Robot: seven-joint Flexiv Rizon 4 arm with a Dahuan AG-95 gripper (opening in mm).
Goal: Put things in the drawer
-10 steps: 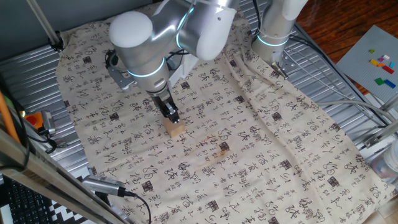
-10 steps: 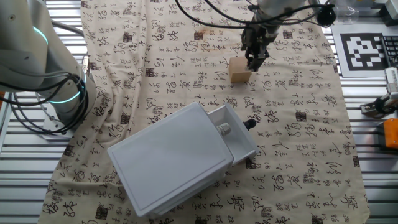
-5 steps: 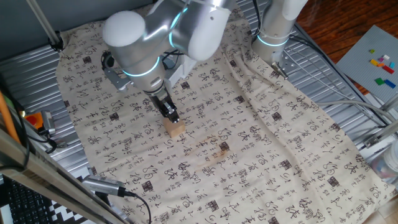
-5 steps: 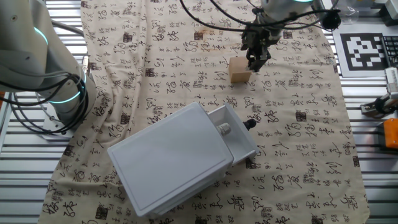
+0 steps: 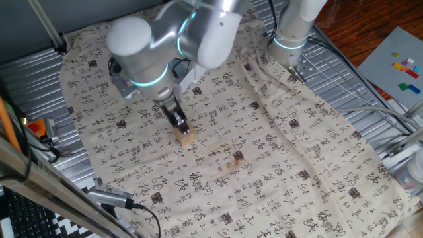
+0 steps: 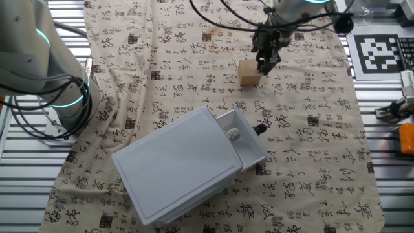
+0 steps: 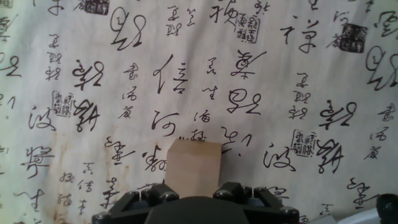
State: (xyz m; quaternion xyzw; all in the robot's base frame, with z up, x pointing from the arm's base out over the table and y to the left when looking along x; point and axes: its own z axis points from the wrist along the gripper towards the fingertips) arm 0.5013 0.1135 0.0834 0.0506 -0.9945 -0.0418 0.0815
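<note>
Black fingers (image 7: 242, 193) of the gripper (image 5: 178, 121) are at the wooden cube (image 7: 194, 167); whether they pinch it I cannot tell. Cube rests on the calligraphy cloth (image 6: 194, 71) near the table's middle. Well apart sits the white-grey drawer (image 6: 187, 162), tray slid slightly out.

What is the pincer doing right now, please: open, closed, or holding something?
Pincer: at the wooden cube on the cloth; whether the fingers are open or clamped on it cannot be told.
</note>
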